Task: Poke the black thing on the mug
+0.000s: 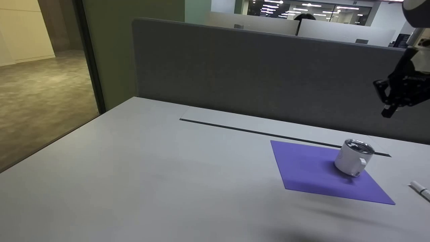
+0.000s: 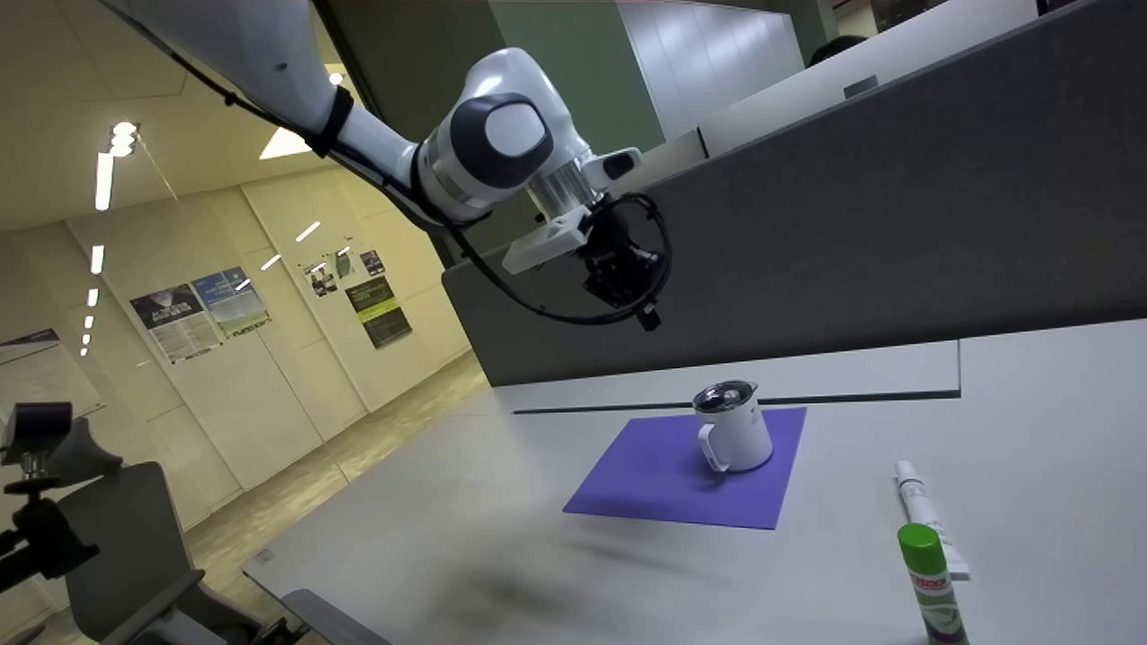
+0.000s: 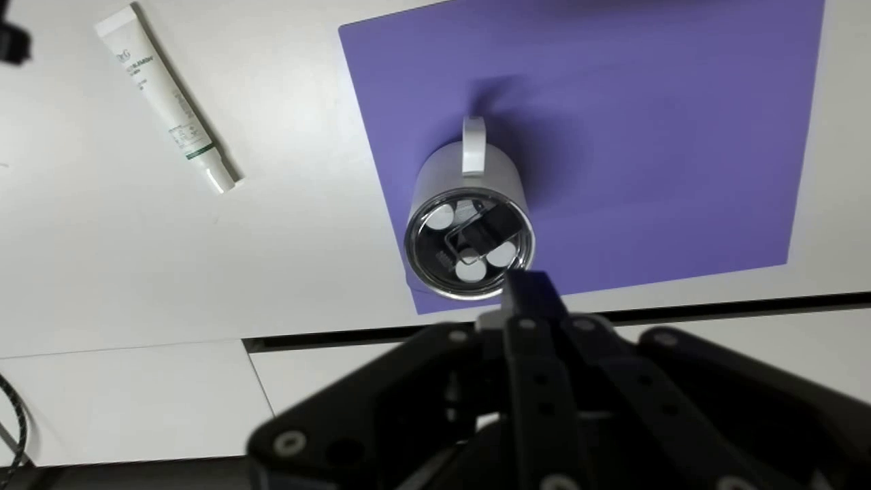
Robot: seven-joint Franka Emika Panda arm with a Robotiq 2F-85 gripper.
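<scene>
- The white mug [image 2: 742,439] stands upright on a purple mat [image 1: 299,168], near its edge, on a white table [image 1: 151,174].
- The clear lid [image 3: 432,250] is on the mug, and the black slider [image 3: 492,229] is on that lid.
- The gripper [image 3: 532,289] hangs higher than the mug, apart from it in both exterior views. Its jaws are squeezed together.
- A white tube [image 3: 163,99] lies beside the mat; in an exterior view, a green-capped container [image 2: 932,582] is near it.
</scene>
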